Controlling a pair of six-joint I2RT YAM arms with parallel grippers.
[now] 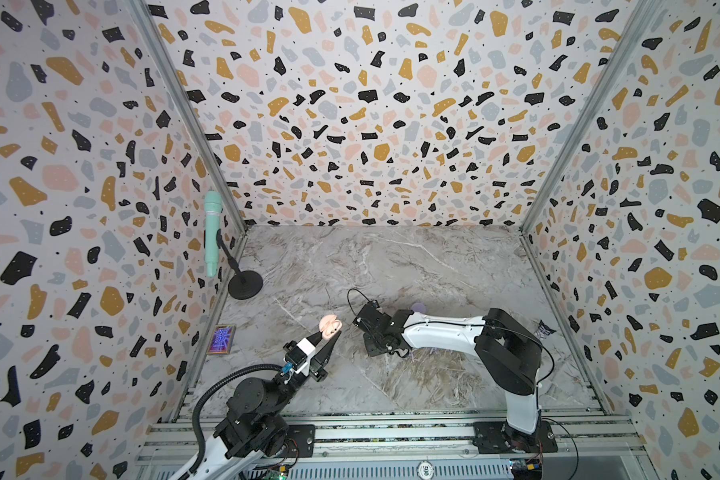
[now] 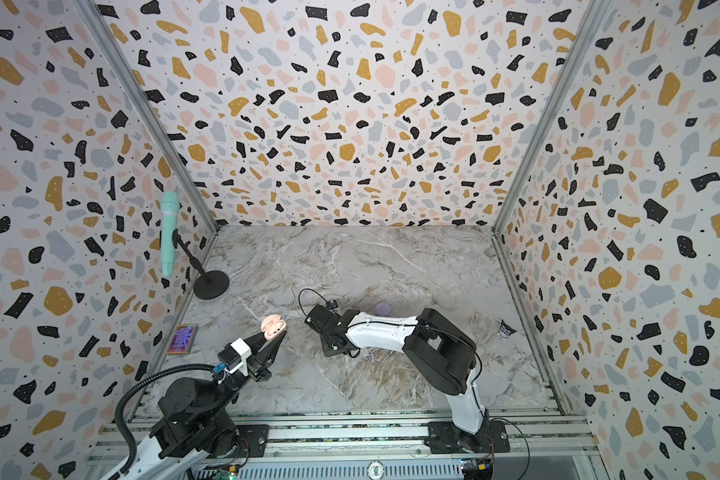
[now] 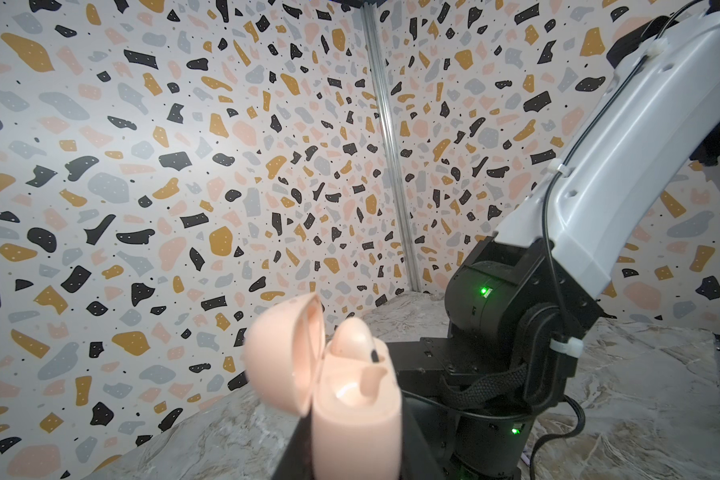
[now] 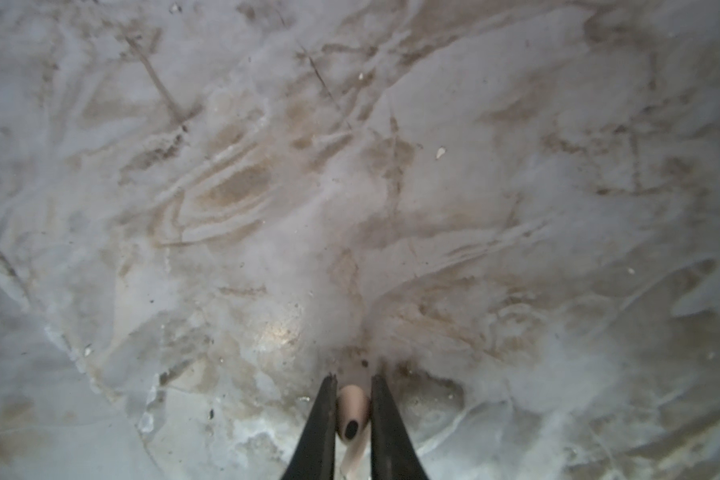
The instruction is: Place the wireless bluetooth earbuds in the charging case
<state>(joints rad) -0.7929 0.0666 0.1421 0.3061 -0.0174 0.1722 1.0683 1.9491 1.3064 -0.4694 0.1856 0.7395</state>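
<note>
Both top views: pink charging case (image 1: 332, 330), lid (image 1: 327, 320) open, clamped in my left end effector (image 1: 328, 334), left of centre. Lavender case (image 1: 417, 307) half hidden behind my right arm (image 1: 441, 328), farther back.

Left wrist: the case holds one pale earbud (image 3: 350, 338), seated; the case base is cut off by the frame.

Right wrist: my right end effector (image 4: 354, 377), narrow, pinches a second pale earbud (image 4: 352, 409) close over the tabletop (image 4: 350, 166). I cannot tell whether it touches; stem blurred.

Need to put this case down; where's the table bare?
Bare: back of the table beyond the microphone stand, and the front middle along the rail. Crowded: centre, left end effector gripping the pink case, right end effector an earbud, lavender case.
</note>
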